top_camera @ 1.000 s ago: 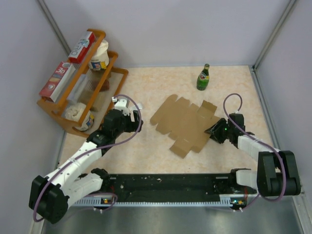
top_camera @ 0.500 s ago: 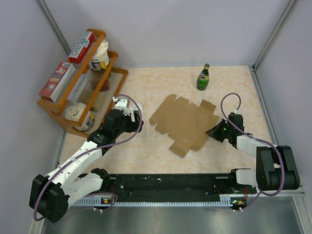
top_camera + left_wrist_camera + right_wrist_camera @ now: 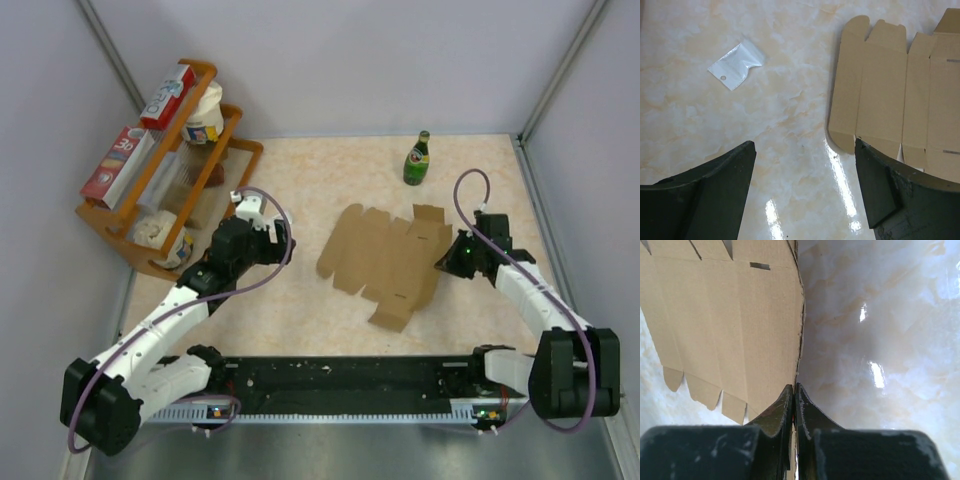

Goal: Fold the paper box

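The box [image 3: 385,262] lies unfolded in the middle of the table [image 3: 300,305], panels and flaps spread out. Its right edge is pinched in my right gripper [image 3: 447,264], and the wrist view shows both fingers closed tight on the cardboard rim [image 3: 794,388]. An orange rack [image 3: 243,148] stands at the far left corner, well apart from the box. My left gripper [image 3: 272,236] hangs near the box's left side, its jaws spread wide with nothing between them [image 3: 802,148]. A green bottle [image 3: 417,160] stands upright beyond the box. A small clear bag [image 3: 736,65] lies flat on the table, left of the box and not touching it.
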`<move>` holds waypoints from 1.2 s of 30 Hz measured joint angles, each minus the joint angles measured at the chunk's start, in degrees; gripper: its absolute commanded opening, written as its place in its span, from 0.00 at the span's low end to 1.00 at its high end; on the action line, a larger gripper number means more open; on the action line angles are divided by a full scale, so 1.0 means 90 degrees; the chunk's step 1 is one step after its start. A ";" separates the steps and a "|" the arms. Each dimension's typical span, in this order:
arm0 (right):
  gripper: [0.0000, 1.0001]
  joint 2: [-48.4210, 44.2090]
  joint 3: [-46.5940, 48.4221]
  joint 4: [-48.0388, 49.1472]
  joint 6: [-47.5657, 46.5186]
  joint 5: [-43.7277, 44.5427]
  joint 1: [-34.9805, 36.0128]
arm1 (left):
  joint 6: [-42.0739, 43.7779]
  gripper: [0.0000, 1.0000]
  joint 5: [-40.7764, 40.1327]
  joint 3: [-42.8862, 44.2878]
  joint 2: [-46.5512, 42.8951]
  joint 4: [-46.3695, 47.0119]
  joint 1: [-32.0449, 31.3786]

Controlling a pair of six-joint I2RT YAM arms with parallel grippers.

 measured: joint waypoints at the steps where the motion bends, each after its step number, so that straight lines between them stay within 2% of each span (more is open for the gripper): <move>1: 0.00 -0.0015 0.0172 -0.0219 -0.0163 -0.0022 0.0000 | 0.0015 0.85 0.0000 0.0000 0.0000 0.0024 0.0000; 9: 0.00 -0.0347 0.0981 -0.1887 -0.0998 -0.0146 0.0051 | 0.0058 0.85 0.0109 0.0401 0.0695 0.0316 0.0000; 14: 0.00 -0.0202 0.1870 -0.2625 -0.1418 -0.0153 0.0508 | 0.0117 0.85 0.0457 0.0862 0.1171 0.0542 0.0000; 22: 0.00 0.0459 0.2630 -0.3235 -0.2081 -0.0342 0.1047 | 0.0381 0.85 0.1027 0.1673 0.1644 0.0644 0.0000; 28: 0.00 0.0906 0.3007 -0.3577 -0.2465 -0.0452 0.1416 | 0.0466 0.85 0.1294 0.1688 0.1654 0.0595 0.0000; 36: 0.00 0.1651 0.3740 -0.3570 -0.2705 -0.0457 0.1477 | 0.0476 0.85 0.1460 0.1469 0.1394 0.0544 0.0000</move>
